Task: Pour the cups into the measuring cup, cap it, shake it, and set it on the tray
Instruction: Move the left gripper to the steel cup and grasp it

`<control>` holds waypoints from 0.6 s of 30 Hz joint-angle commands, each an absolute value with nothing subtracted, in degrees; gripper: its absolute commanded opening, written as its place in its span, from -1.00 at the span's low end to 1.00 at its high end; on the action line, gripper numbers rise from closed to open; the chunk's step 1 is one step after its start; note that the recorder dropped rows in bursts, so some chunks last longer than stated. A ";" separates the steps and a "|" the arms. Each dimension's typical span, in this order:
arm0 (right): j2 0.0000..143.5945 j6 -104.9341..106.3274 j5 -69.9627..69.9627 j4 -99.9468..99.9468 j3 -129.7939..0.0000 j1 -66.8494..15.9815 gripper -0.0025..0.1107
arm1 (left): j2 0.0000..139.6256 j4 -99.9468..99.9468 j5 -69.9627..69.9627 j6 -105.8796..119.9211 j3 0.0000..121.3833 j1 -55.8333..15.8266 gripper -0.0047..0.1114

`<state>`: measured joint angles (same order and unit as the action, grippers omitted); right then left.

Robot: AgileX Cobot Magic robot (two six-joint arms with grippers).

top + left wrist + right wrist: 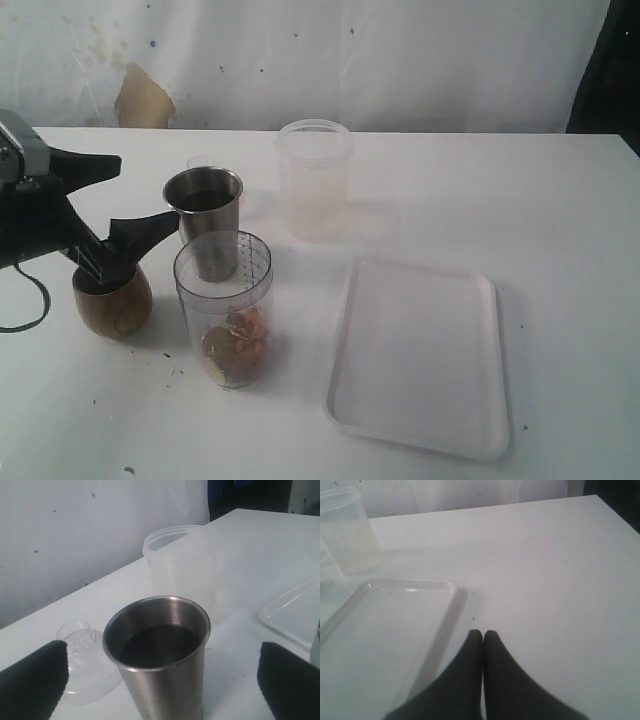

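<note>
The steel tumbler (205, 222) stands upright with dark liquid inside. My left gripper (149, 190) is open just left of it, and in the left wrist view the left gripper (160, 680) has its wide-spread fingers (32, 680) flanking the steel tumbler (160, 655) without touching. The brown wooden cup (112, 300) sits below that gripper. In front of the tumbler, the clear measuring cup (225, 300) holds brown pieces at its bottom. The white tray (420, 355) lies to the right. My right gripper (483, 635) is shut and empty beside the tray (385, 630); the exterior view does not show it.
A frosted tub (314, 180) stands behind the tray; the same frosted tub (182, 565) shows beyond the tumbler. A clear domed lid (80, 660) lies on the table beside the tumbler. A wall backs the table's far edge.
</note>
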<state>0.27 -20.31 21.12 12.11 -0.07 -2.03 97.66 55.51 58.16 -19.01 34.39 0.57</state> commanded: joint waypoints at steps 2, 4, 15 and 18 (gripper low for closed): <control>0.00 -20.24 20.91 12.42 0.00 -2.29 -0.96 | 101.89 50.64 57.17 -19.89 38.62 -1.30 0.75; 0.00 -20.24 20.91 12.42 0.00 -2.29 -0.96 | 103.36 49.00 57.29 -20.91 39.76 -1.30 0.75; 0.00 -20.24 20.91 12.42 0.00 -2.29 -0.96 | 109.78 53.40 57.43 -23.97 43.87 -1.41 0.75; 0.00 -20.24 20.91 12.42 0.00 -2.29 -0.96 | 110.72 54.38 58.23 -23.97 44.12 -1.41 0.75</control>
<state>0.27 -20.31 21.12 12.11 -0.07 -2.03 109.97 53.43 57.06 -23.54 43.65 -1.10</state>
